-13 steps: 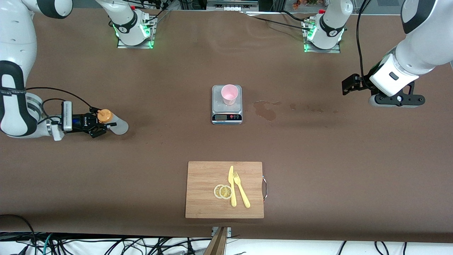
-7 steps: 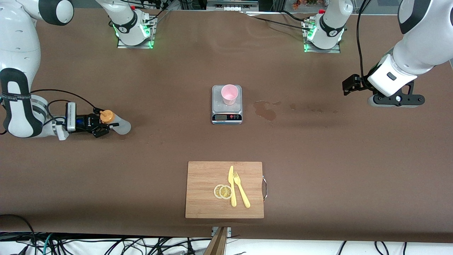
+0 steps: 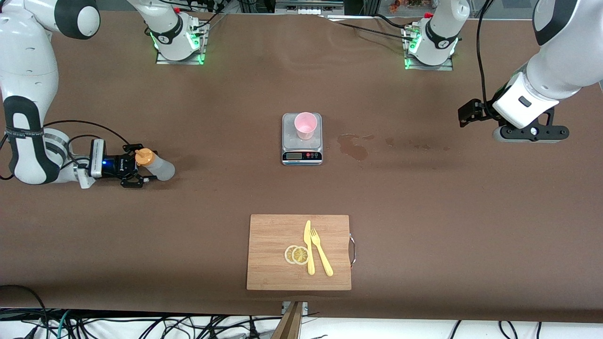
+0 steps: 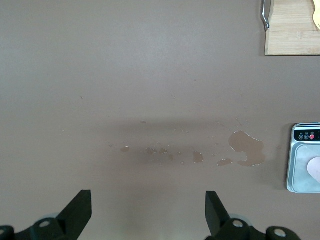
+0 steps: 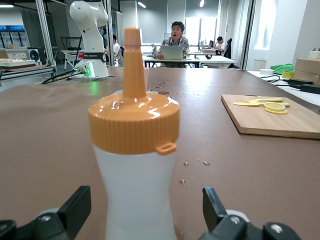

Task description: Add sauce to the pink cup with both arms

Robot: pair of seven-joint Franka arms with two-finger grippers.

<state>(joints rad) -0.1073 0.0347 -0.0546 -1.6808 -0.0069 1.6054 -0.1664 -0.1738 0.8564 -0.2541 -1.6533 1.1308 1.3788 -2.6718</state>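
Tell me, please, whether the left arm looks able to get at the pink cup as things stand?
Probably yes. The left gripper hangs open over bare table toward its own end, and only a wet stain lies between it and the pink cup on the scale. The right gripper stays at the sauce.

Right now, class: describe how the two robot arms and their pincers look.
Both arms are glossy white jointed tubes with black bands at the joints. The right arm trails black cables and bears grey lettering on a black band; its black pincer shows a blue light. The left arm has a black cable and a black pincer.
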